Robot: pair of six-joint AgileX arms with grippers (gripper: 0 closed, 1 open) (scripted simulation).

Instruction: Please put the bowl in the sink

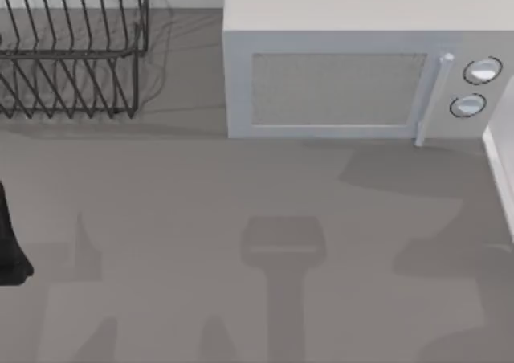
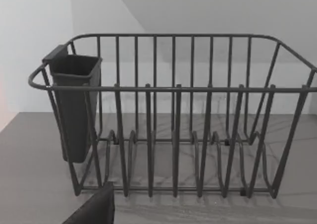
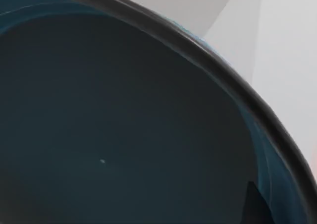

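Grey table [image 1: 201, 186] — white microwave [image 1: 345, 82], wire rack [image 1: 72, 50]

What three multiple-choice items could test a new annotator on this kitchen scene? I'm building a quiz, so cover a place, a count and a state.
1. Where does the wire dish rack stand?
A. the table's far left
B. the table's near right
C. on top of the microwave

2. How many round knobs are on the microwave?
A. one
B. two
C. four

3. How is the microwave door?
A. closed
B. wide open
C. removed

Answers:
1 A, since the top view puts the rack at upper left.
2 B, since two knobs sit stacked beside the handle.
3 A, since the door lies flush with the front.
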